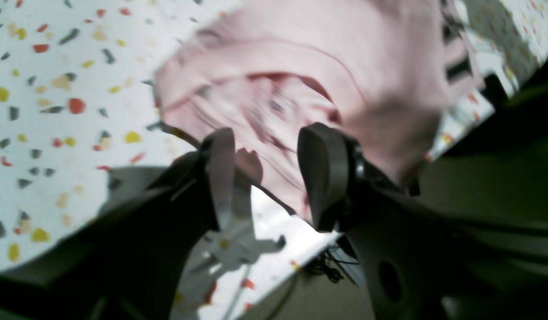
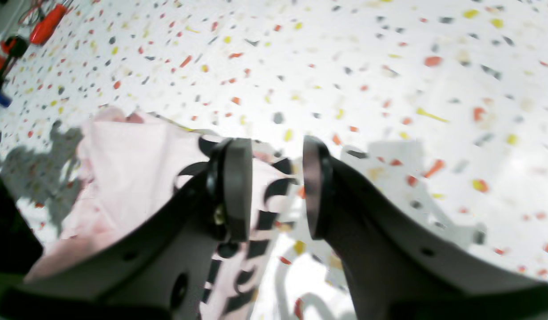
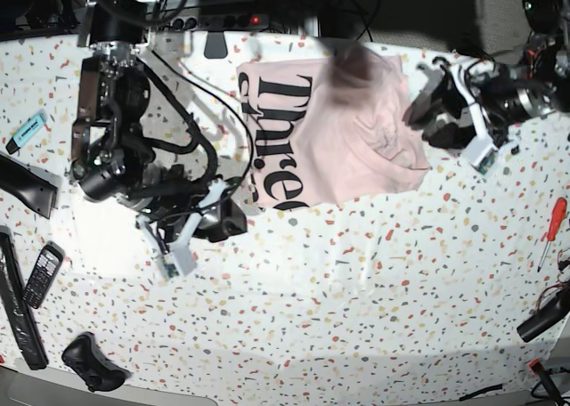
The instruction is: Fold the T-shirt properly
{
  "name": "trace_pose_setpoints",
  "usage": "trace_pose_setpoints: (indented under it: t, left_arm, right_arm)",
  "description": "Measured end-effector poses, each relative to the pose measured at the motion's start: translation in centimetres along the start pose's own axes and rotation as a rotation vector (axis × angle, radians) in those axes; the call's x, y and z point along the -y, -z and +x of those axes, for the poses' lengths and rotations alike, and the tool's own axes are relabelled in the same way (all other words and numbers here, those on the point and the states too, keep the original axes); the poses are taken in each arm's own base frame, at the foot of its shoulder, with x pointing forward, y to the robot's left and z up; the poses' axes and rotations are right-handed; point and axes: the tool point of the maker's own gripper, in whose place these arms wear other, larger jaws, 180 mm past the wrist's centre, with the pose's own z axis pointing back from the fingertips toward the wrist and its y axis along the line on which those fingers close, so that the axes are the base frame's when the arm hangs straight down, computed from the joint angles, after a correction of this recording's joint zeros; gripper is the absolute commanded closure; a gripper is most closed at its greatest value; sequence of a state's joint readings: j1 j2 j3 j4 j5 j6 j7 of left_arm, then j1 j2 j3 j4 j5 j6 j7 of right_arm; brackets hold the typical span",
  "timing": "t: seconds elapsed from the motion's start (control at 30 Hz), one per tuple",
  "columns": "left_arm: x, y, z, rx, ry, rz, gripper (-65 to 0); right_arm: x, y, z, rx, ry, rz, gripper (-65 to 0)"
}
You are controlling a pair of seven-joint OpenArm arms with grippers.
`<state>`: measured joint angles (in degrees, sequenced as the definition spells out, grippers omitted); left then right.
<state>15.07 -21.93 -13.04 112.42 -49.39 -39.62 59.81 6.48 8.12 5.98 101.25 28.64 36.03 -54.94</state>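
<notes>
Seen from the left wrist, the left gripper [image 1: 267, 178] stands open and empty just short of the rumpled T-shirt [image 1: 300, 80]; the right wrist shows the right gripper [image 2: 276, 186] half-open over its lettered edge; from the base, the shirt lies between both arms on the table [image 3: 356, 290].

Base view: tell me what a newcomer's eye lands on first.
The pale pink T-shirt stands out first, bunched at the far middle of the speckled table, its big black lettering showing on the view's left part. Next come the two dark arms flanking it: the right hand open by the shirt's near corner, the left hand open at its other edge.
</notes>
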Motion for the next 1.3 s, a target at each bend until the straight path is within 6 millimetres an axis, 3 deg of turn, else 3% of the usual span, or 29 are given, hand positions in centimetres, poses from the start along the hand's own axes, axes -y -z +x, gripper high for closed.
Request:
trace_pose_setpoints:
  t: [0.13,0.27,0.37,0.47,0.6,0.8,0.87,0.93,0.97,1.03,1.2,1.3]
  left_arm:
    - [2.7,-0.2,-1.2,-0.028,0.007,-0.050,-26.0]
    - [6.2,0.8,-3.2,-0.093,0.012,-0.138,-26.0]
    - [7.3,1.8,-5.3,-0.196,0.078,-0.140,-26.0]
    - [7.9,2.6,-5.0,-0.176,0.132,-0.135,-26.0]
    - [5.5,2.9,-5.0,-0.184,0.146,0.009,-26.0]
    - [5.0,2.8,-5.1,-0.194,0.144,0.033,-25.6]
    - [5.0,2.8,-5.2,-0.195,0.144,0.032,-18.7]
    - [5.1,2.8,-5.2,-0.195,0.143,0.031,-4.0]
    - [5.1,2.8,-5.3,-0.198,0.142,0.030,0.0]
    - [5.0,2.6,-5.9,-0.225,0.172,0.040,0.0]
    - [0.1,1.1,-7.1,-0.342,0.278,0.270,0.0]
    - [-1.4,0.3,-7.1,-0.356,0.274,0.341,0.0]
  right_arm:
    - [1.2,-0.6,-0.3,-0.012,-0.008,-0.028,-18.9]
    - [1.0,-0.6,-0.3,-0.010,-0.004,-0.019,-18.9]
    - [1.0,-0.6,-0.3,-0.009,-0.004,-0.020,-18.9]
    - [1.0,-0.6,-0.3,-0.009,-0.004,-0.019,-18.9]
    - [1.0,-0.7,-0.3,-0.010,-0.004,-0.020,-18.9]
    - [1.0,-0.7,-0.3,-0.009,-0.004,-0.020,-18.9]
    - [1.0,-0.6,-0.3,-0.009,-0.004,-0.019,-18.9]
    - [1.0,-0.6,-0.3,-0.009,-0.004,-0.019,-18.9]
    - [1.0,-0.6,-0.3,-0.010,-0.004,-0.019,-18.9]
    - [1.0,-0.6,-0.3,-0.009,-0.004,-0.019,-18.9]
    - [1.0,-0.6,-0.3,-0.009,-0.004,-0.019,-18.9]
    - [0.9,-0.6,-0.3,-0.007,-0.002,-0.016,-18.9]
